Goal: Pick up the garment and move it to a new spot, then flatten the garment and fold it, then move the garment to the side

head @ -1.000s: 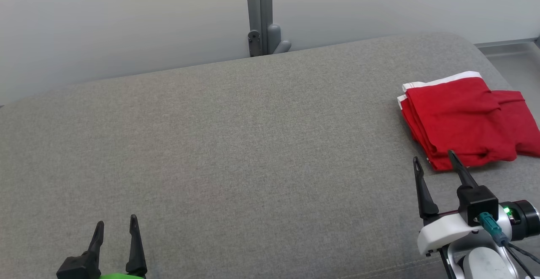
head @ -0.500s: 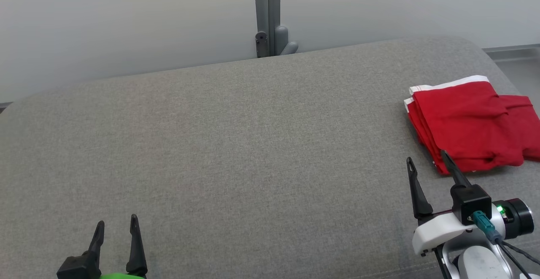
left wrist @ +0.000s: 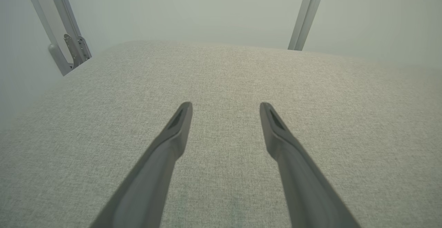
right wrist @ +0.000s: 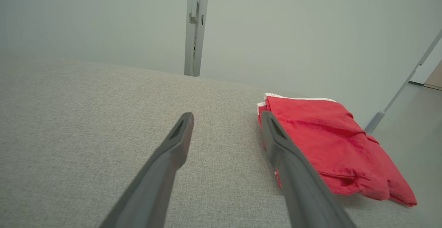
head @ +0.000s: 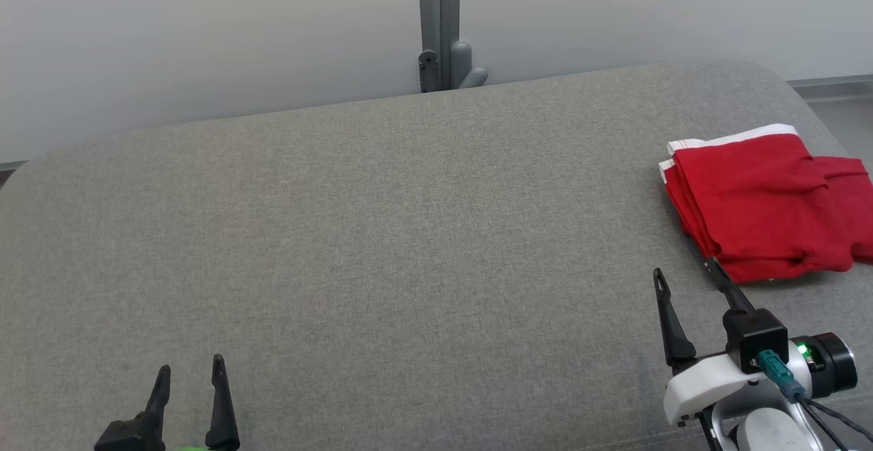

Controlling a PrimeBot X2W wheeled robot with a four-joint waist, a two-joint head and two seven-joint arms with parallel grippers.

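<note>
Behind everything: pale wall (head: 204, 28). Below it: wide grey cushion (head: 375, 233) w/ rounded far corners, bare over most of top. At cushion's right edge, toward far right corner: red garment (head: 757, 205), folded flat, white band along far side, lower layer sticking out to right. Beyond far edge, approx. mid: grey post (head: 440, 21), upright, small bracket at foot. At near right corner: right jaws, released, spread wide, nothing between; one finger (head: 727, 287) w/ tip just beside garment's near left corner, contact unclear; other finger (head: 672, 328) over bare fabric. At near left corner: left jaws, released too, empty; fingers (head: 219, 403) above bare fabric, well apart from garment.
</note>
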